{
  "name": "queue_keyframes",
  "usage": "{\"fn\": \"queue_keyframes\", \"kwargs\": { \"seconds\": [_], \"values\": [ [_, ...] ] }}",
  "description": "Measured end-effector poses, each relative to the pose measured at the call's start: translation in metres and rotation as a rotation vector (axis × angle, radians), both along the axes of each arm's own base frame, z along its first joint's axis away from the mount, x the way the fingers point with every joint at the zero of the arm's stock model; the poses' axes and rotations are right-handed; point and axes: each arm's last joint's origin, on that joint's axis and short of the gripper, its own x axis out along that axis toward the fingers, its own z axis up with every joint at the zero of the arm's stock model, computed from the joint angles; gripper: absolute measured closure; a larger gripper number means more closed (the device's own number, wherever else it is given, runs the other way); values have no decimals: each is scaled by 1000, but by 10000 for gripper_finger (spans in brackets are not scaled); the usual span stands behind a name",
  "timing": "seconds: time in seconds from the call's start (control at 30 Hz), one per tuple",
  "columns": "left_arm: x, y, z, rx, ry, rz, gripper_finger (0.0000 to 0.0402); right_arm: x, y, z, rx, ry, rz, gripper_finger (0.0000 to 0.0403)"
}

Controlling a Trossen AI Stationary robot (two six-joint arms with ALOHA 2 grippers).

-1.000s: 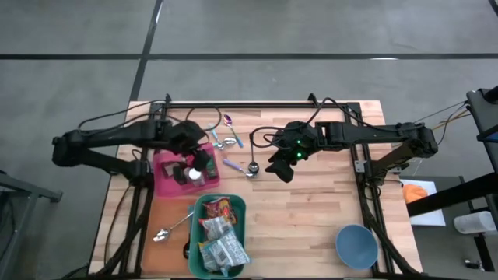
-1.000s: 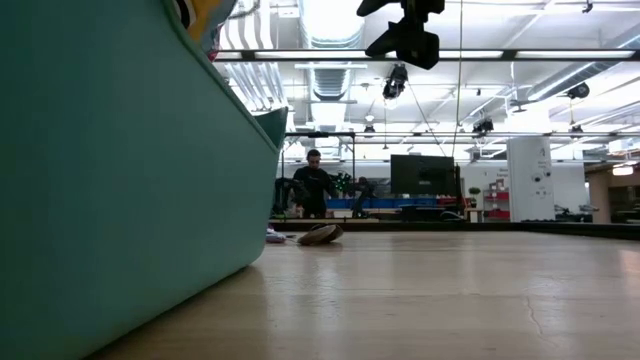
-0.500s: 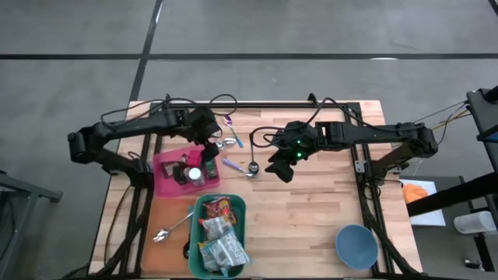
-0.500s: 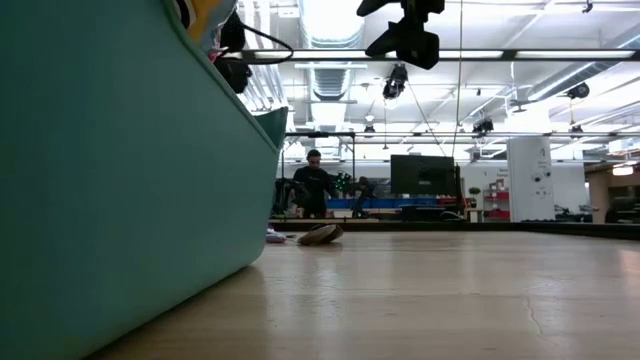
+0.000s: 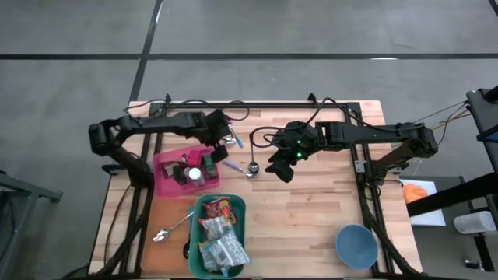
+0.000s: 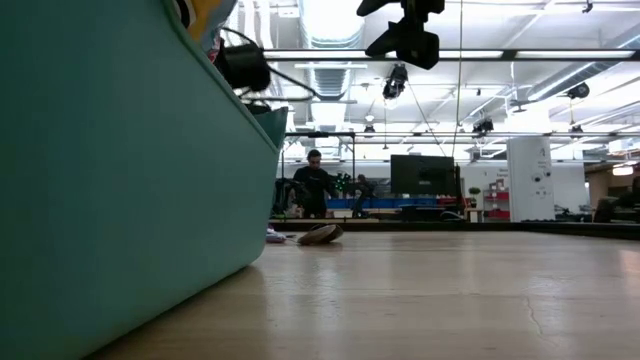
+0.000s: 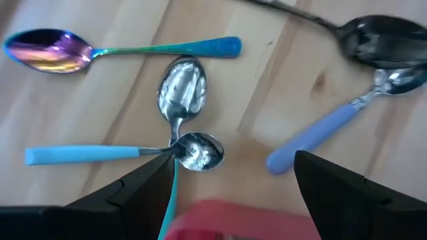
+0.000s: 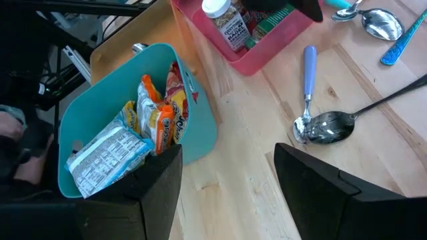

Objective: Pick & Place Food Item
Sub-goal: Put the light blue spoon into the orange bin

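Several food packets [image 5: 220,233] lie in a teal bin [image 5: 238,208] at the near middle of the table; the right wrist view shows the packets [image 8: 157,120] too. My left gripper [image 5: 222,138] hangs open above a cluster of spoons [image 7: 181,87] just past the far right corner of the pink bin [image 5: 165,180]. Nothing is between its fingers. My right gripper [image 5: 280,167] hovers open and empty over the table's middle, with the teal bin [image 8: 200,133] on its near-left side.
The pink bin holds bottles [image 5: 194,169]. A blue-handled spoon [image 8: 308,67] and a large dark spoon [image 8: 327,127] lie between the two grippers. A blue bowl [image 5: 356,245] stands near right, and another spoon [image 5: 167,231] lies left of the teal bin. A person [image 6: 313,185] stands far behind the table.
My left gripper has gone toward the table's right edge, from over the pink bin's far side to over the spoons, sinking and rolling about its own line as it went. It has stayed open.
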Motion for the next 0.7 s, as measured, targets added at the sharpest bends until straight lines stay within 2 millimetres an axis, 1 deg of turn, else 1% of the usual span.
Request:
{"fn": "queue_keyframes", "kwargs": {
  "seconds": [0.13,0.23,0.47,0.7],
  "values": [
    [4,8,-15,-17,34,20,91,0,0,0,0,0,0,170],
    [2,15,-20,-41,40,40,91,0,0,0,0,0,0,170],
    [-4,26,-17,-55,19,76,92,0,0,0,0,0,0,170],
    [-3,34,-7,-48,-18,96,92,0,0,0,0,0,0,170]
  ]
}}
